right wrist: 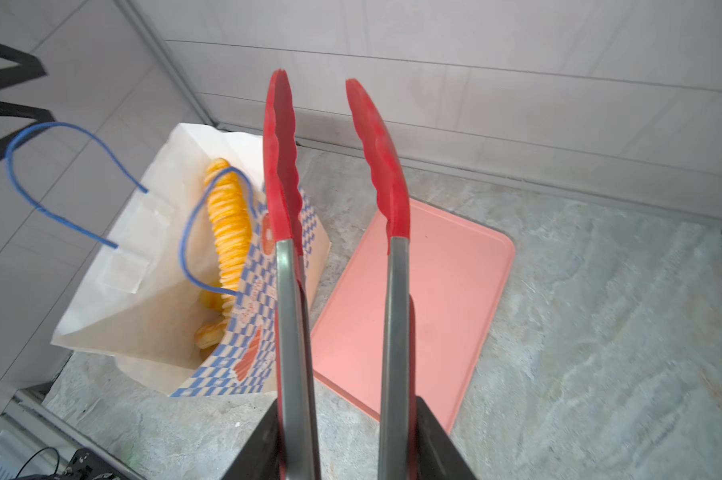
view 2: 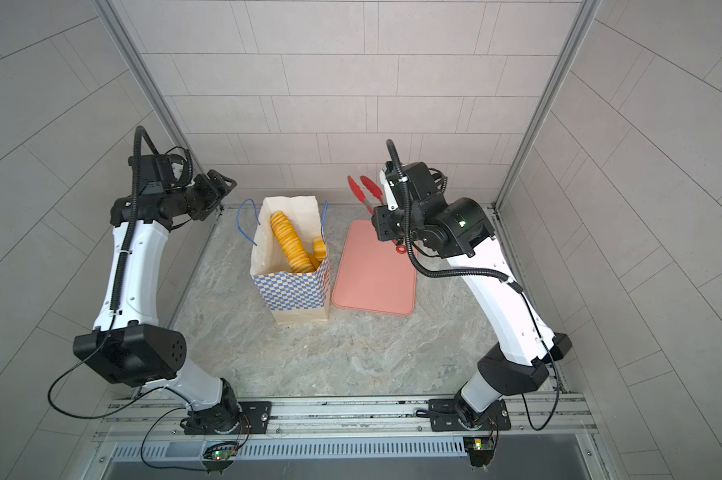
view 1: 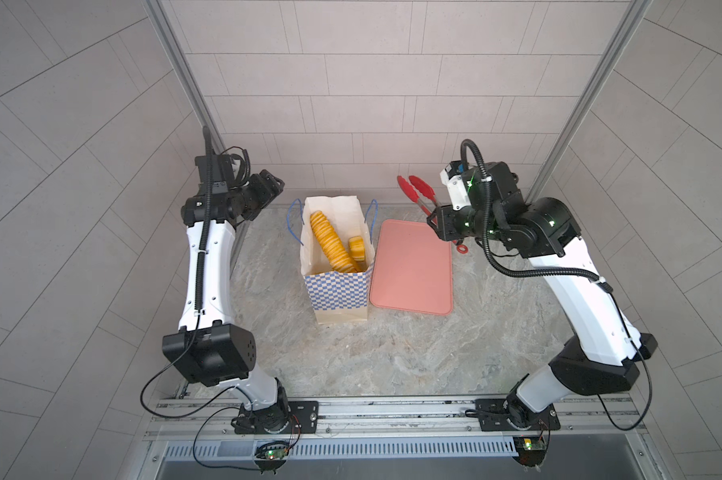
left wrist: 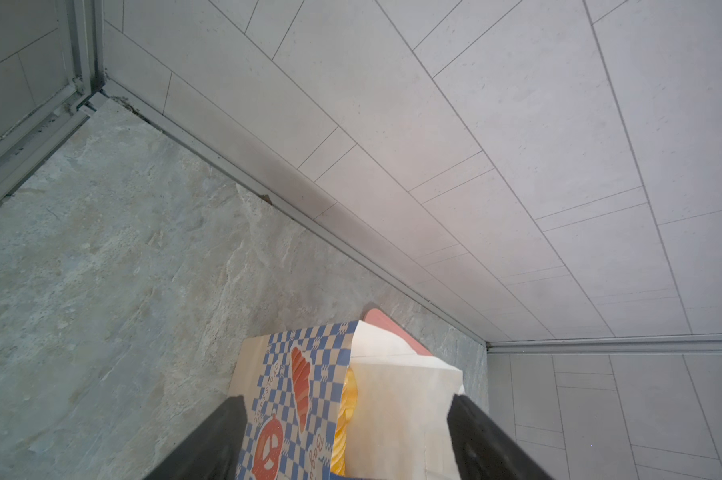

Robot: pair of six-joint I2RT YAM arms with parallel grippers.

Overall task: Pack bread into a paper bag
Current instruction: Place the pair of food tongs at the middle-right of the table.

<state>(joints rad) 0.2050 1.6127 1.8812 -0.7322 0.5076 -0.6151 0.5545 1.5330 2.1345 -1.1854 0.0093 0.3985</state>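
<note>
The paper bag (view 1: 336, 291) stands upright toward the back of the tabletop (view 1: 351, 365), its mouth open, its far side close to the back wall (view 1: 351, 124). A pink tray (view 1: 411, 270) lies flat just beside the bag on its right; whether their edges touch I cannot tell. From bag and tray forward to the rail (view 1: 392, 409) carrying the arm bases runs a broad open stretch of marbled surface. Room is tighter at the back corners, where both wrists sit near the metal frame posts.

The bag's outside is blue-and-white check with an orange croissant and pretzel printed on it. There is blue lettering too, cut off and too small to read.

The bread (view 1: 357, 247) is inside the bag – a long ridged baguette (view 1: 330, 241) leans from the far left corner down toward the near side, with smaller golden pieces beside and beneath it.

The left end effector (view 1: 278, 183) hangs released left of the bag's rim, beyond the blue cord handle (view 1: 294, 220) and apart from it. Its fingers (left wrist: 222, 440) are spread wide.

The right end effector (view 1: 436, 218) grasps red tongs (view 1: 417, 191) by their steel arms – raised above the tray's far corner, right of the bag, red tips apart and pointing at the back wall.
</note>
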